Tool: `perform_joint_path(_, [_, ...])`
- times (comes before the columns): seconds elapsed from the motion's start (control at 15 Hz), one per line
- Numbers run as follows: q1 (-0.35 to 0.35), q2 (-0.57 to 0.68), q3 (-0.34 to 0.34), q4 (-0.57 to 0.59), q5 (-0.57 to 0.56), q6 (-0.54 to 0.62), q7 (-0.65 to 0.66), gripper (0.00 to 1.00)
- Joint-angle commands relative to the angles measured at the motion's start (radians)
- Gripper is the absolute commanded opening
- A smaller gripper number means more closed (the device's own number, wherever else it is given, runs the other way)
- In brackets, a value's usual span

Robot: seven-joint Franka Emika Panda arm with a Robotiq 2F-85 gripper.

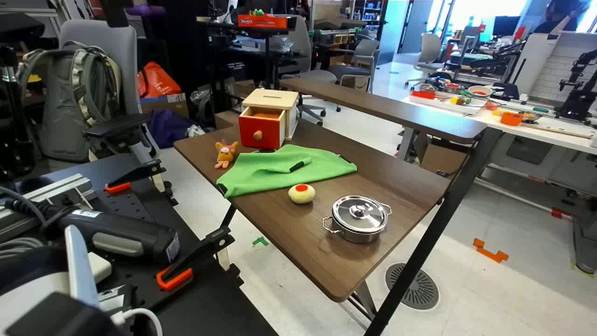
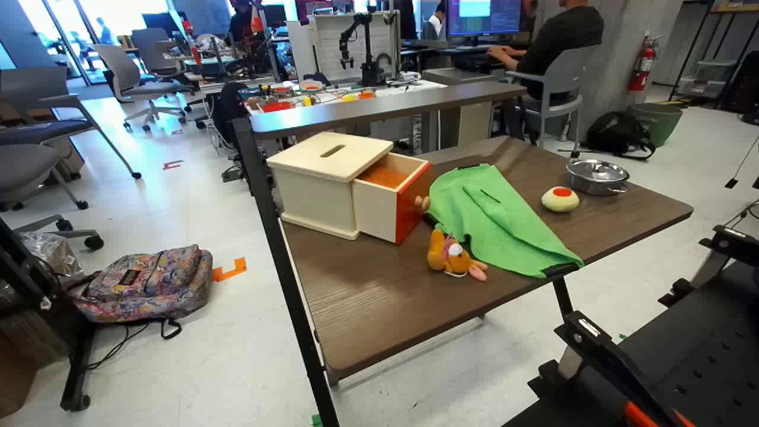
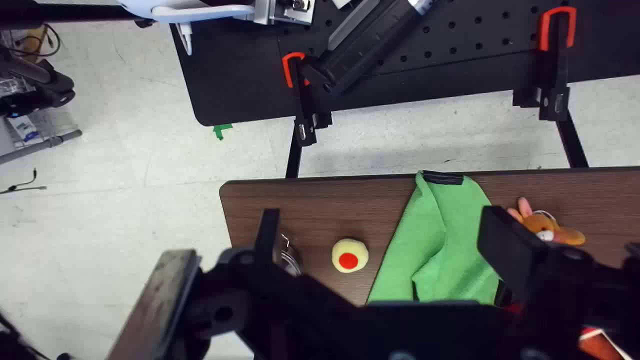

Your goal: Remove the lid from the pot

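The shiny lid with its centre knob sits on top of the small steel pot near one end of the brown table. The lid and pot also show in an exterior view, the lid lying flat on the pot. In the wrist view my gripper is open, its two black fingers wide apart with nothing between them, high above the table. Only a sliver of the pot and lid shows beside the left finger; the rest is hidden behind it. The gripper is not in either exterior view.
A yellow ball with a red spot lies beside the pot. A green cloth spreads over the middle of the table. An orange plush toy and a wooden box with an open red drawer stand beyond it.
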State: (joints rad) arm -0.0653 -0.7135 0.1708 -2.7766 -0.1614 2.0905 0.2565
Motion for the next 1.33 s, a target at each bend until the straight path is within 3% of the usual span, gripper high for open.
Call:
perform_joint_path(0.0, [0.011,0.001,-0.011,0.002,-0.008,-0.004,0.006,1.00])
perform_joint_path(0.87, [0.011,0.001,-0.011,0.002,-0.008,-0.004,0.006,1.00])
perform_joint_path(1.27, [-0.011,0.177,-0.040,0.130,0.024,0.206,0.025,1.00])
